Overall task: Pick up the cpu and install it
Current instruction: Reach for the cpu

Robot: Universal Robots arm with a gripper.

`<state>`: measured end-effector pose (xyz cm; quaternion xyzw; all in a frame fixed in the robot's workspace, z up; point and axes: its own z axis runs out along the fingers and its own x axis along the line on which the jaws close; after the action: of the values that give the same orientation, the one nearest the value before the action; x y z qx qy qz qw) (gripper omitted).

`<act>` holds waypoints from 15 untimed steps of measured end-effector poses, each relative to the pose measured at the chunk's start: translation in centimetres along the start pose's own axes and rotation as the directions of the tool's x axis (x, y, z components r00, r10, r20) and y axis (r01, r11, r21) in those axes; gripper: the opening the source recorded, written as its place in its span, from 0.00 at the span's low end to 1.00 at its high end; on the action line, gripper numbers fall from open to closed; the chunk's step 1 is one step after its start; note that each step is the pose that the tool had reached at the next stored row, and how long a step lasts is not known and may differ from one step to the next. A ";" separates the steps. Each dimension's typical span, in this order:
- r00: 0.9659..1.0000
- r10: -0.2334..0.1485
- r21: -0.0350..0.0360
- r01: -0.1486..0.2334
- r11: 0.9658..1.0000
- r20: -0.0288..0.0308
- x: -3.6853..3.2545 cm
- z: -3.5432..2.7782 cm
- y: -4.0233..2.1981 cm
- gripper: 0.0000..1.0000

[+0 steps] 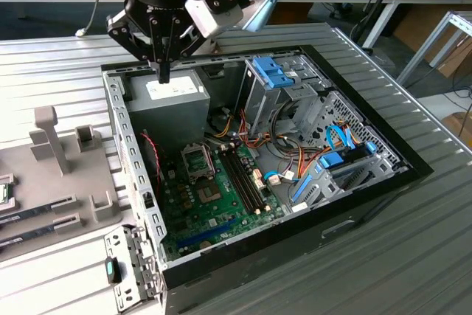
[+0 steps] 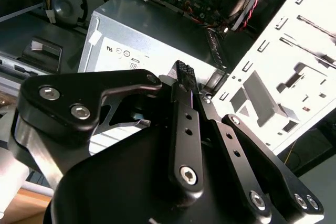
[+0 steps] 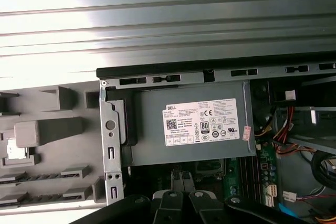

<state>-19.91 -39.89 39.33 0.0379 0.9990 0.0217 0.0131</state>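
Observation:
The cpu [image 3: 16, 150] is a small silver square lying in a pocket of the grey holder tray [image 3: 58, 129] outside the computer case; in the exterior view it sits at the far left edge [image 1: 4, 193]. My gripper [image 1: 163, 73] hangs above the grey power supply [image 1: 166, 101] at the case's back corner, well away from the cpu. Its fingers are pressed together with nothing between them, as both wrist views show [image 2: 184, 74] [image 3: 181, 179]. The motherboard's empty cpu socket [image 1: 198, 161] lies below the power supply.
The open black case [image 1: 369, 189] holds blue drive bays [image 1: 276, 75], cable bundles [image 1: 295, 160] and empty memory slots on the board. The tray has an upright post [image 1: 48, 138] and slots with dark sticks [image 1: 37, 208]. The case's metal wall [image 1: 129, 175] stands between tray and board.

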 end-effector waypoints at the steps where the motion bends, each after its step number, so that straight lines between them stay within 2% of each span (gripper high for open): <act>1: 1.000 0.000 0.000 0.000 1.000 0.000 0.20 0.00 -0.01 0.11; 15: 1.000 0.000 0.000 0.000 1.000 0.000 1.28 -0.04 -0.09 0.11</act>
<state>-21.19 -39.89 39.33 0.0379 0.9990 0.0217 0.0131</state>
